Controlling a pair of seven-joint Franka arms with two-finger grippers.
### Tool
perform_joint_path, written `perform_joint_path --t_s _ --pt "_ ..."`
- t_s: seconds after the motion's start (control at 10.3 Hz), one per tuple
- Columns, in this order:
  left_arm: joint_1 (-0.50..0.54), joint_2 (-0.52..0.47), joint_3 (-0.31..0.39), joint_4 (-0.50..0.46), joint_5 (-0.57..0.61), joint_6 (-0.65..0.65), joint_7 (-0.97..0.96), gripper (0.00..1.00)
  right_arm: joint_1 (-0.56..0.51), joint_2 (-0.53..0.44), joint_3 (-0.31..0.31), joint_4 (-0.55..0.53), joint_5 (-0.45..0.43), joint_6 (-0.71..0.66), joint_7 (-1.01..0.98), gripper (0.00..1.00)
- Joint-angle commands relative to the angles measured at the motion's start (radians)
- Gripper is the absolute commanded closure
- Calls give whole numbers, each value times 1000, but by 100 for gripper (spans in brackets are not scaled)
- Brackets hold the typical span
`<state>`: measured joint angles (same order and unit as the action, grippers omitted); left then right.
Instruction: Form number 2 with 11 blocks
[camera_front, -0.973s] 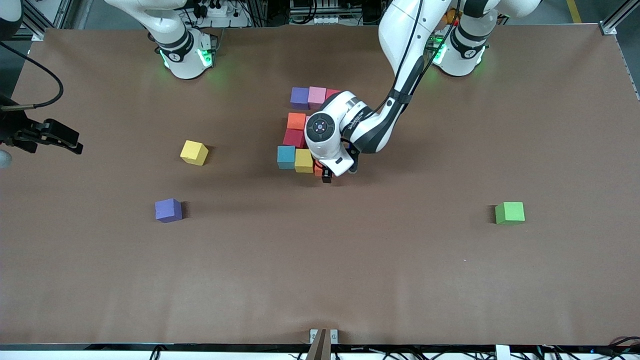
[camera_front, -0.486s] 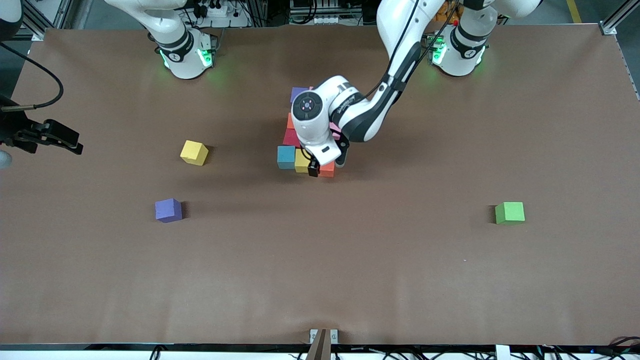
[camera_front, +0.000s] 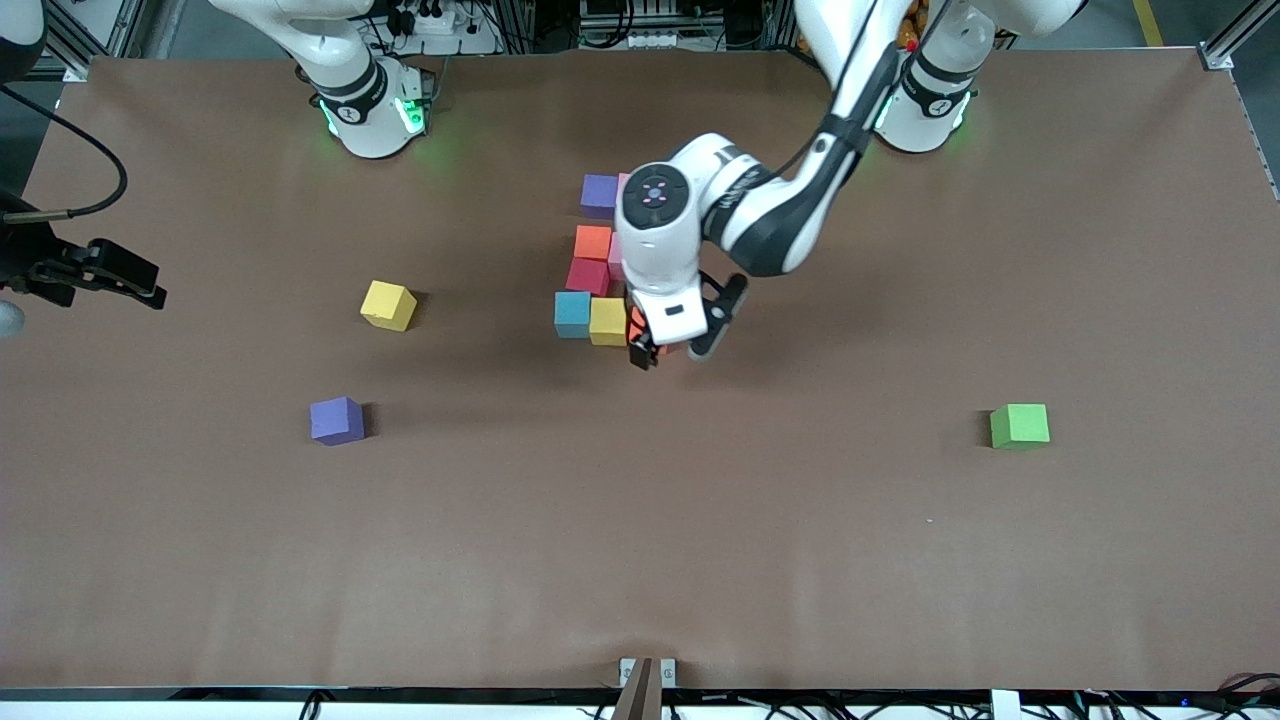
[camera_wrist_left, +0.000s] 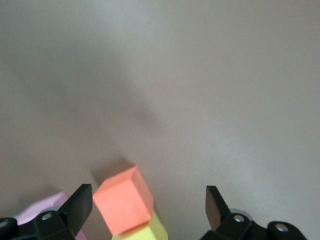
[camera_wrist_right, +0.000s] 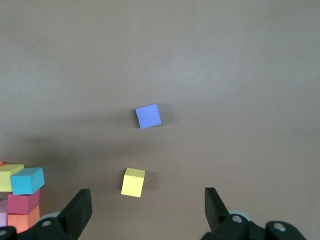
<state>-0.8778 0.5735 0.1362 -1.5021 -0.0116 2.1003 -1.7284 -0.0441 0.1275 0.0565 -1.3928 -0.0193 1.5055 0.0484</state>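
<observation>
Nearest the front camera relative to the number 2 (camera_front: 600, 265) lie two loose cubes toward the right arm's end: a purple cube (camera_front: 336, 420), then a yellow cube (camera_front: 388, 304); a green cube (camera_front: 1019, 425) sits well apart toward the left arm's end. The digit stands mid-surface, mostly hidden under the left arm. Its nearest row reads blue block (camera_front: 572, 313), yellow block (camera_front: 607, 321), orange block (camera_front: 641, 331), touching, which I judge closes the bottom bar. Left end effector (camera_front: 672, 352) hangs over that orange block, fingers spread, nothing held; the left wrist view shows the block (camera_wrist_left: 123, 200) free between them. Against 0.5 s ago, the left wrist has swung toward its own end and risen off the block. Right end effector (camera_wrist_right: 145, 212) waits released over the surface (camera_front: 640, 560) at the right arm's end.
</observation>
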Motion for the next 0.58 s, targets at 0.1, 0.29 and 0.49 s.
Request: perform_joint_path --t_s 0.1,0.29,0.49 --pt "162 -98 -65 -17 19 -45 241 0 13 6 -9 18 12 -5 7 0" --pt "232 -132 -67 -18 21 -48 349 0 13 6 -9 18 12 -5 7 0" --pt "311 -173 -72 -20 21 -81 488 0 12 6 -9 18 12 -5 7 0"
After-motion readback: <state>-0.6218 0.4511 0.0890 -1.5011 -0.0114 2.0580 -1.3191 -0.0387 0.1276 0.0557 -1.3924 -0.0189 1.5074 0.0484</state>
